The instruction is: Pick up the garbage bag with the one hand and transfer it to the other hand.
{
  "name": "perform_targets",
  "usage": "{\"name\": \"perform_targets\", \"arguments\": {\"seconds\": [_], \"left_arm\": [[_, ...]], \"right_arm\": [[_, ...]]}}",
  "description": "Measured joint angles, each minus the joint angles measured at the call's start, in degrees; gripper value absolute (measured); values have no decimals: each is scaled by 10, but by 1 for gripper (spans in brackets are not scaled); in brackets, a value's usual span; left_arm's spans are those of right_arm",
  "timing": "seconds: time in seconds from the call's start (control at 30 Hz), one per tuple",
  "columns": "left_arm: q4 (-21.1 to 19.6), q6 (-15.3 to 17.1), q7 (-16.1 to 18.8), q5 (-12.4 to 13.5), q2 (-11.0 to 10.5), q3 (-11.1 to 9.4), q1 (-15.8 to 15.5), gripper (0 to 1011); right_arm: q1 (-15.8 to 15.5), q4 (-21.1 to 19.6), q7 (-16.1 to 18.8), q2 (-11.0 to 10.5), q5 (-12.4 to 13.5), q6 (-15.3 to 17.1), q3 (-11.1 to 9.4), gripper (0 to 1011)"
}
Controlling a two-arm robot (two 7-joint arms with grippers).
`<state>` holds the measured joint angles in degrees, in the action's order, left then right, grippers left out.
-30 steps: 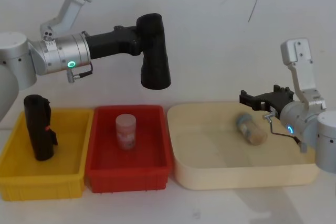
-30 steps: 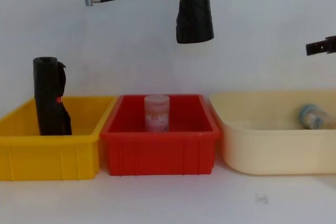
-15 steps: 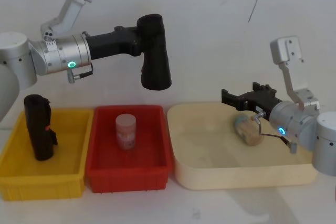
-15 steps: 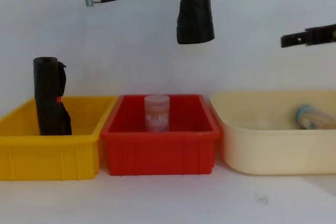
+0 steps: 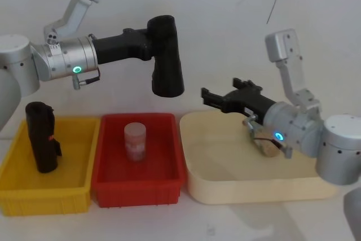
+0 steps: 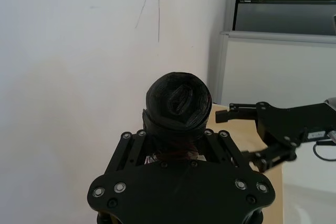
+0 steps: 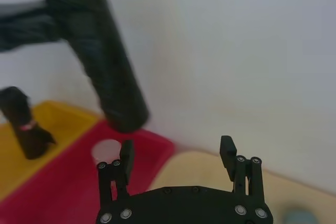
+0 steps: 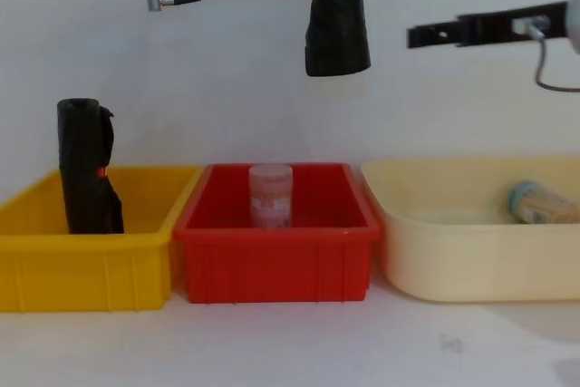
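- left gripper [image 5: 151, 42]: raised, fingers apparently clamped on the narrow top of the garbage bag [image 5: 167, 69]; contact partly hidden.
- garbage bag: hangs upright, high above red bin [image 5: 138, 191].
- right gripper [image 5: 211, 97]: fingers spread, pointing toward garbage bag, not touching.

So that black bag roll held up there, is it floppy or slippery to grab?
Probably fairly firm: the garbage bag hangs straight down from the left gripper without drooping. Its glossy plastic may slip a little. It seems light, held by one end alone.
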<state>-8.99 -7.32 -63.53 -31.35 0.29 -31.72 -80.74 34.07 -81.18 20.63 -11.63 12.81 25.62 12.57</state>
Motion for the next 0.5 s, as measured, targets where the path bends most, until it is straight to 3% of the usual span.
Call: {"name": "perform_targets", "arguments": {"seconds": [0.5], "left_arm": [[1,0,0,0,0,0,-1,394]], "right_arm": [[40,44,36,28,14,-51,32,1001]]}}
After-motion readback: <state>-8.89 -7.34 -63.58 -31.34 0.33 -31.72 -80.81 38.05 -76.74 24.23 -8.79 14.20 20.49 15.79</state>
